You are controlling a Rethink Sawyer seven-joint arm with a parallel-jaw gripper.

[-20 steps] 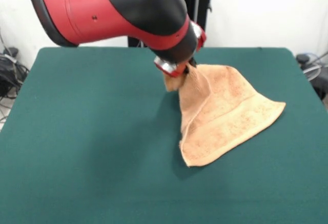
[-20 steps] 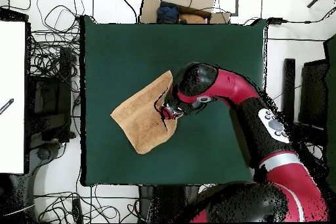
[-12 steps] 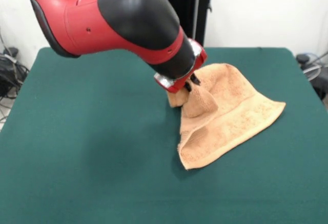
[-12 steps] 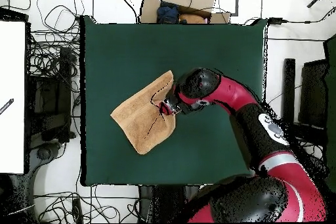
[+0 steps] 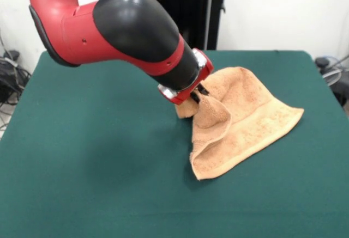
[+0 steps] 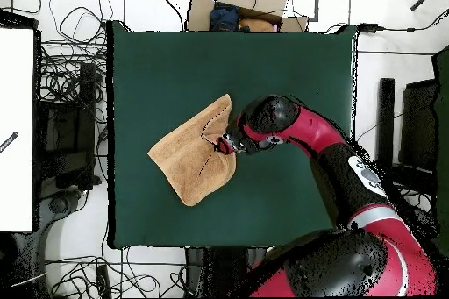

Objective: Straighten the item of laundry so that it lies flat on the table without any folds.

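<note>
The towel (image 5: 240, 121) lies right of centre on the green bench (image 5: 98, 183), still doubled over, one layer folded across the other and a raised fold standing where the arm meets it. The claw (image 5: 200, 93) sits low at that fold, its tips buried in cloth, apparently clamped on the towel's folded edge. The step in hand looks like gripping the upper layer; next it must be drawn outward, away from the lower layer, then released flat.
</note>
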